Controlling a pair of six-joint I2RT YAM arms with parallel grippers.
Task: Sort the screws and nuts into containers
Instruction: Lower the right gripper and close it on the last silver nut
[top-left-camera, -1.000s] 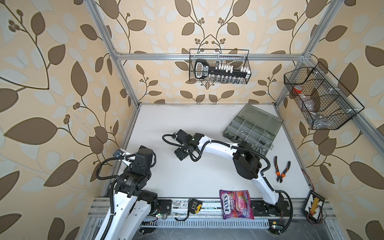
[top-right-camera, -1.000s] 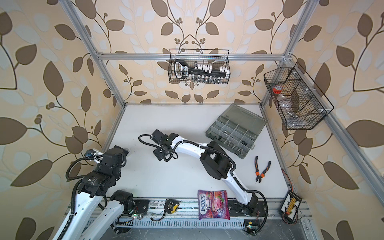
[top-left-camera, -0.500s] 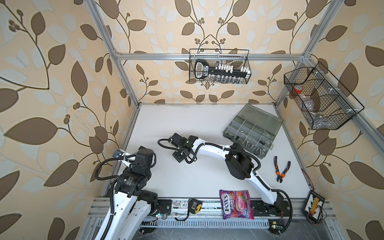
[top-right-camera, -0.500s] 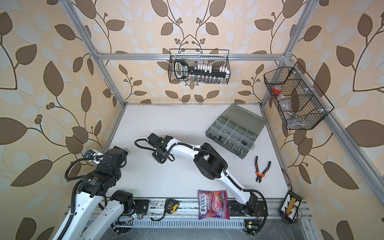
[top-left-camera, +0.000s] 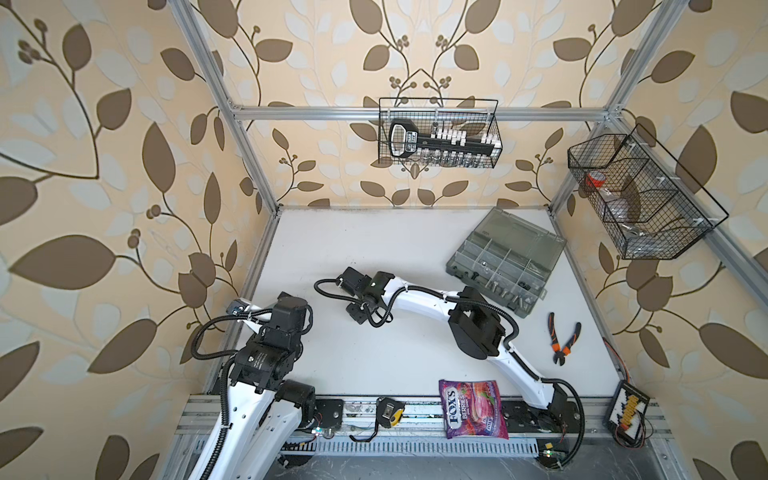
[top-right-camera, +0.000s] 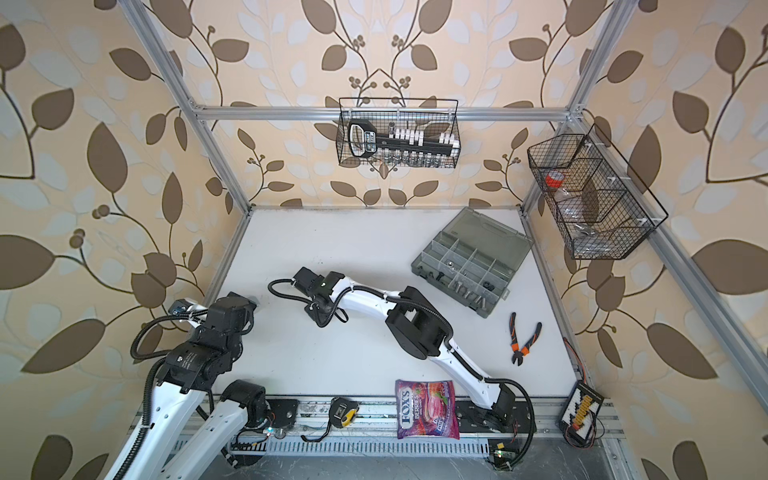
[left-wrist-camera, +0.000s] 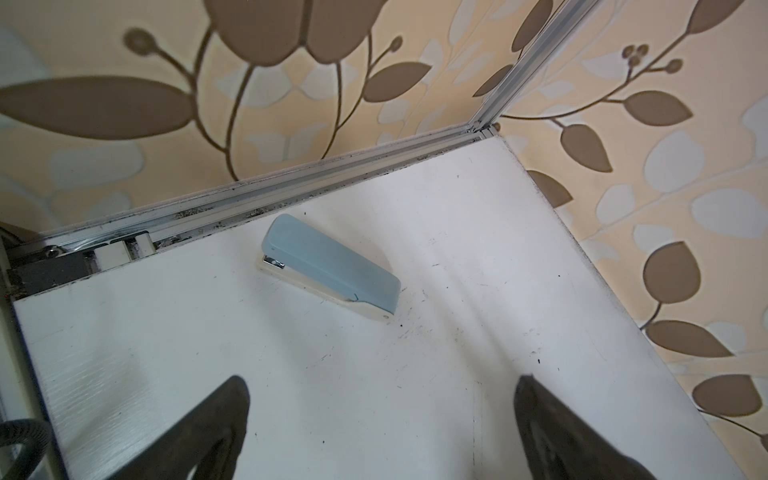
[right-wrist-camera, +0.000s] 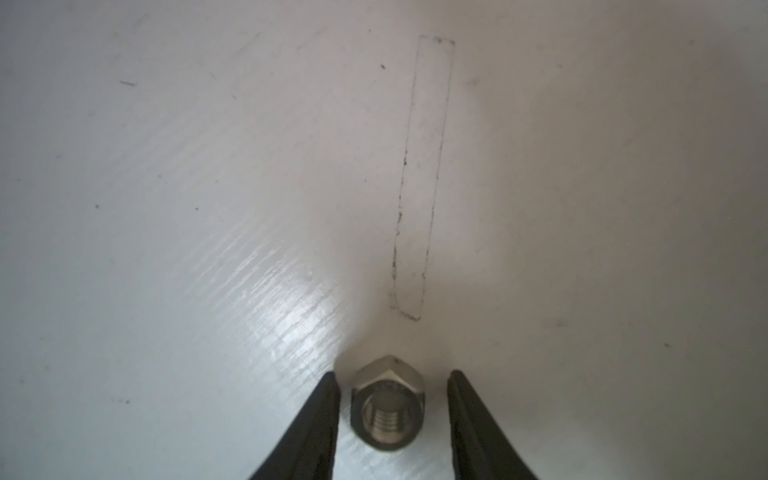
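A shiny silver hex nut lies on the white table, threaded hole facing the right wrist camera. My right gripper straddles it with a black finger on each side. A thin gap shows on both sides, so the jaws are open and not touching it. In both top views this gripper points down at the table's middle left. The grey organizer box stands open at the back right; silver screws lie in its front compartments. My left gripper hangs wide open over bare table.
A blue stapler lies by the left wall rail. Orange-handled pliers rest right of the right arm. A candy bag and a tape measure sit at the front rail. Wire baskets hang on the walls.
My right gripper has moved down toward the table, and its jaws have narrowed around the nut. The left arm has stayed still.
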